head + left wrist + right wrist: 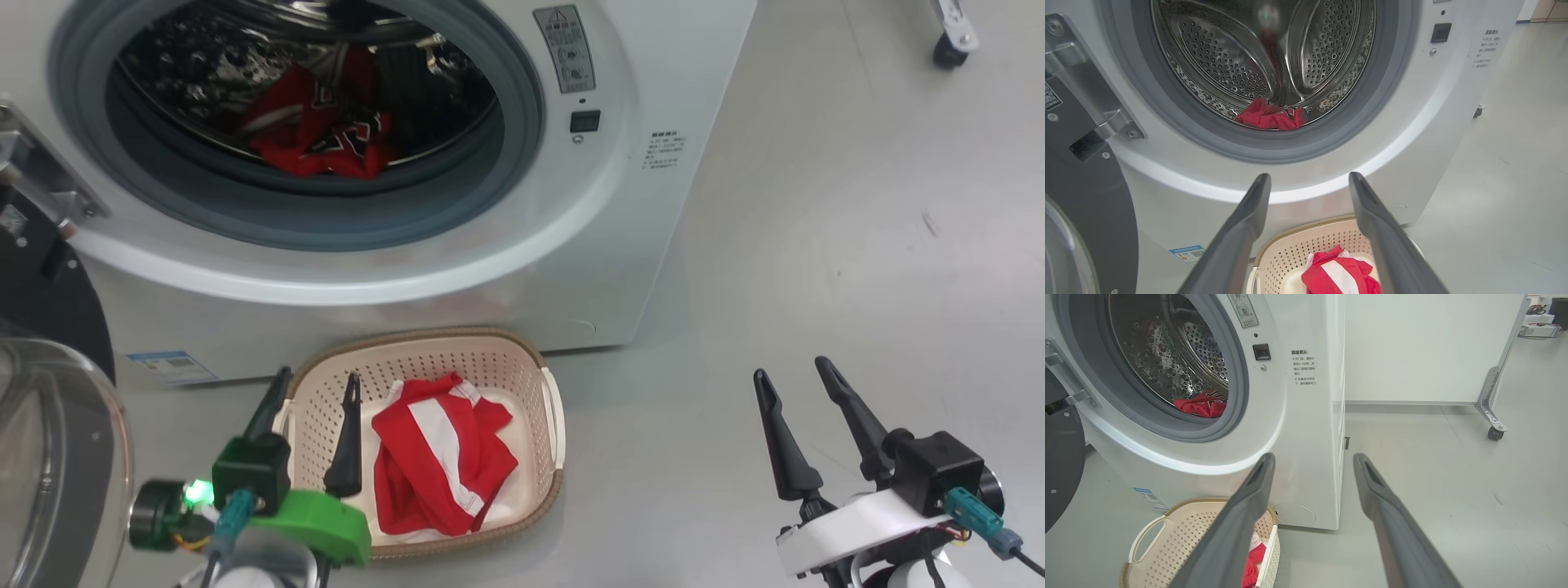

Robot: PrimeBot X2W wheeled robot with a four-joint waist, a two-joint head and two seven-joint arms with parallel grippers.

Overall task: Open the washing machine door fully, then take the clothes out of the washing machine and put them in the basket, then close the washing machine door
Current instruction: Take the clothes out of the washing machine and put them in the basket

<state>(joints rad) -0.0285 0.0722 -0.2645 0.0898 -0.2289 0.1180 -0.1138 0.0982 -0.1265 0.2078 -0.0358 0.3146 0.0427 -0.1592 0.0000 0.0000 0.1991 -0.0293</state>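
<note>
the door (pixel 51 318) stands swung wide at far left, so the opening step looks done. the left gripper (pixel 318 376) hovers over the near-left edge of the basket (pixel 510 353), fingers spread and holding nothing. the basket sits on the floor (pixel 857 204) just in front of the machine (pixel 588 261), with one jersey (pixel 441 457) crumpled inside it. a second jersey (pixel 326 135) lies low in the drum (pixel 1229 53), behind the gasket (pixel 522 114). the right gripper (pixel 790 369) hangs over bare floor, also spread and empty. unloading seems about midway. next, an arm must reach low into the drum, pinch the loose cloth and lift it over the gasket lip without snagging.
</note>
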